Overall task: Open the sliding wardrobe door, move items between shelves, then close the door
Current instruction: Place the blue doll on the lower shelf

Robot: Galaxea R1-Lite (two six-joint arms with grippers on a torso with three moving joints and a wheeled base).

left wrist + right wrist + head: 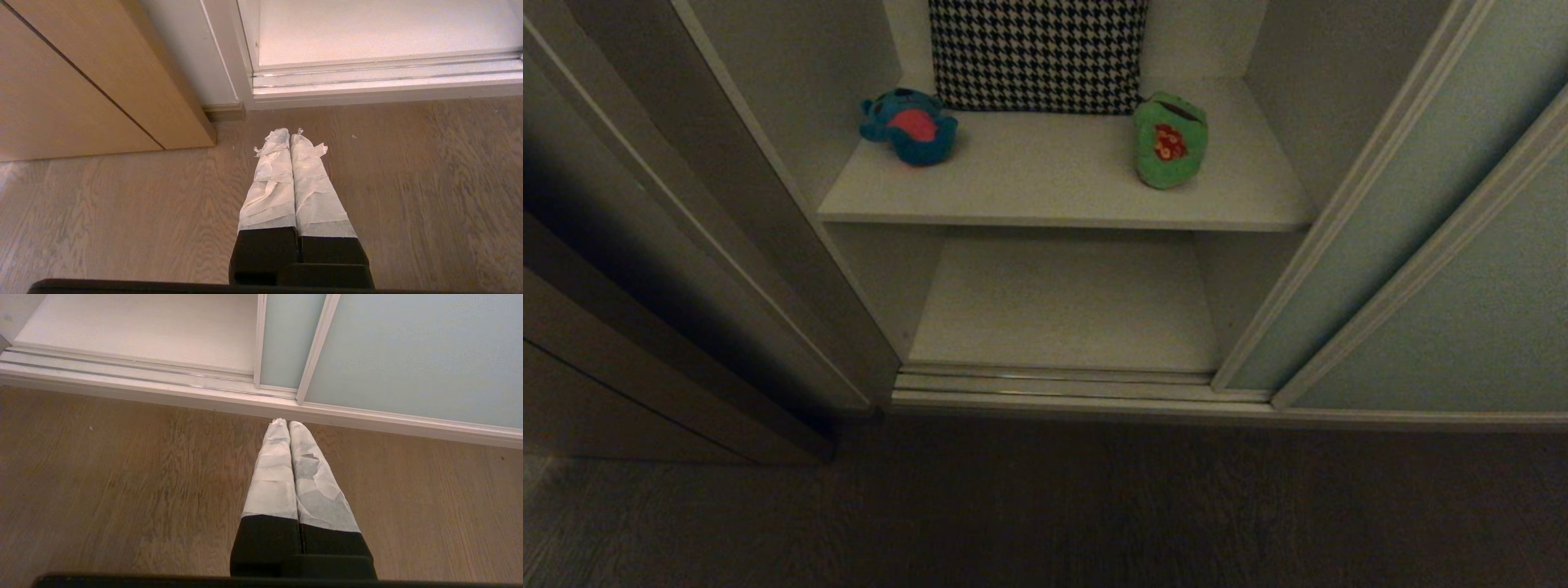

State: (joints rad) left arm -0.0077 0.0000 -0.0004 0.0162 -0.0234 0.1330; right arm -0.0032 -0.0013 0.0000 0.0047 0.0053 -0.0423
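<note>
Houndstooth cushion [1037, 53] — wooden floor [1094, 506].

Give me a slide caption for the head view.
Wardrobe door slid open; bear and frog on upper shelf, cushion behind.

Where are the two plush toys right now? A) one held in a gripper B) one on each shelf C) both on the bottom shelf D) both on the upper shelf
D: the teal-blue bear and green frog both lie on the upper shelf, either side of the houndstooth cushion.
</note>
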